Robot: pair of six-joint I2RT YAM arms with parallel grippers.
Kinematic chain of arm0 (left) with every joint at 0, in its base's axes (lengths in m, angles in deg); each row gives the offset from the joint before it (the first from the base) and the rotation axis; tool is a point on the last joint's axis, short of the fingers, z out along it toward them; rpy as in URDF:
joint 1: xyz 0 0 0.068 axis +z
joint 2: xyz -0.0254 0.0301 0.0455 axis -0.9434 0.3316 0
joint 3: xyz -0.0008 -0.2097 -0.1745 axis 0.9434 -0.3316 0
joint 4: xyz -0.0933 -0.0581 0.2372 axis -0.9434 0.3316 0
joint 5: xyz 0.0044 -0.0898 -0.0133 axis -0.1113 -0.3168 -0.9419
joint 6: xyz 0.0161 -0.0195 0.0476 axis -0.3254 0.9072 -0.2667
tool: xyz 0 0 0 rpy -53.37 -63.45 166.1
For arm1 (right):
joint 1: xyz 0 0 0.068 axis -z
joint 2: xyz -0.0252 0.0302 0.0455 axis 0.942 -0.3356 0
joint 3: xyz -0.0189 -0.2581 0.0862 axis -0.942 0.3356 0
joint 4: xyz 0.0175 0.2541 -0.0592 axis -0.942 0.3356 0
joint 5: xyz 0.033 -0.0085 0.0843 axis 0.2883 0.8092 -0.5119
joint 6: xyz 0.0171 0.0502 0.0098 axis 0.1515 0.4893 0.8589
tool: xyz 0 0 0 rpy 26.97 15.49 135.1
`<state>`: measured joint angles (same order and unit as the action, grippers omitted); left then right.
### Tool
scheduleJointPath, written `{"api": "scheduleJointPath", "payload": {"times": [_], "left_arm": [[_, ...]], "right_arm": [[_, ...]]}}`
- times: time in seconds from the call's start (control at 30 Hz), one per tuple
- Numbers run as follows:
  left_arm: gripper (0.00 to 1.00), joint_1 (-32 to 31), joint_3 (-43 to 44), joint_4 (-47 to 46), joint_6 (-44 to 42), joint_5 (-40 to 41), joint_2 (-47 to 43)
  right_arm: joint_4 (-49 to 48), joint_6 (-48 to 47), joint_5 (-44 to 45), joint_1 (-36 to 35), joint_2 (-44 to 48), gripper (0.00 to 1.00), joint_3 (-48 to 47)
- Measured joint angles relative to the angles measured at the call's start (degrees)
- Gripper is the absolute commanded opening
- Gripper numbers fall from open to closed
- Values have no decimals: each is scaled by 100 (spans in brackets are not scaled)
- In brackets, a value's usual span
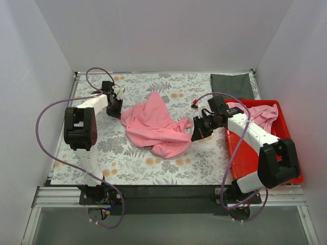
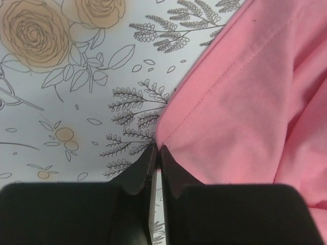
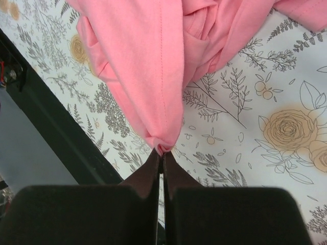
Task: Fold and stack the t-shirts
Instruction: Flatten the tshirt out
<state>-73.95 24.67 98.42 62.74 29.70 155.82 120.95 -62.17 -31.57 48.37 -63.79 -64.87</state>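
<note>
While the left gripper [image 2: 157,153] clamps its hem and the right gripper [image 3: 162,155] pinches a fold, the t-shirt [image 1: 153,122] lies crumpled between them — nothing folded; a second t-shirt [image 1: 261,114] waits in the red bin [image 1: 295,153].

Boxed in by plain white walls [image 1: 153,30] at the left, far and right edges of the floral-printed surface [image 1: 153,171]. Evenly lit. Bordered along the near edge by a black strip [image 1: 163,193], grey floor [image 1: 168,229] below.
</note>
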Motion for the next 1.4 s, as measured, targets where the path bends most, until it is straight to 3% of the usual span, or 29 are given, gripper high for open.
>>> {"api": "scheduleJointPath", "payload": {"times": [0.2,0.5,0.73,0.9,1.1,1.33,1.37,1.4], "left_arm": [[0,247,317,260,131,-273,76],[0,1512,1847,933,308,-1001,-498],[0,1729,2124,855,699,-1405,-1554],[0,2275,2614,608,1252,-2002,-1650],[0,2243,3412,245,1670,-2505,-1700],[0,2236,2841,-426,1961,-2168,-2837],[0,2236,2498,-767,2048,-1930,-3611],[0,2234,2393,-870,2072,-1856,-3825]], "right_arm": [[424,-555,225,153,9,1,-562],[616,-1589,911,876,236,1,-1947],[610,-2109,1366,1209,214,1,-3193],[310,-2374,1692,1296,208,1,-3995],[-153,-2573,2044,1296,-2,1,-5093],[-992,-2726,2645,1296,352,1,-5141],[-1196,-2761,2752,1296,721,1,-5141],[-1296,-2778,2752,1294,905,1,-5099]]}}
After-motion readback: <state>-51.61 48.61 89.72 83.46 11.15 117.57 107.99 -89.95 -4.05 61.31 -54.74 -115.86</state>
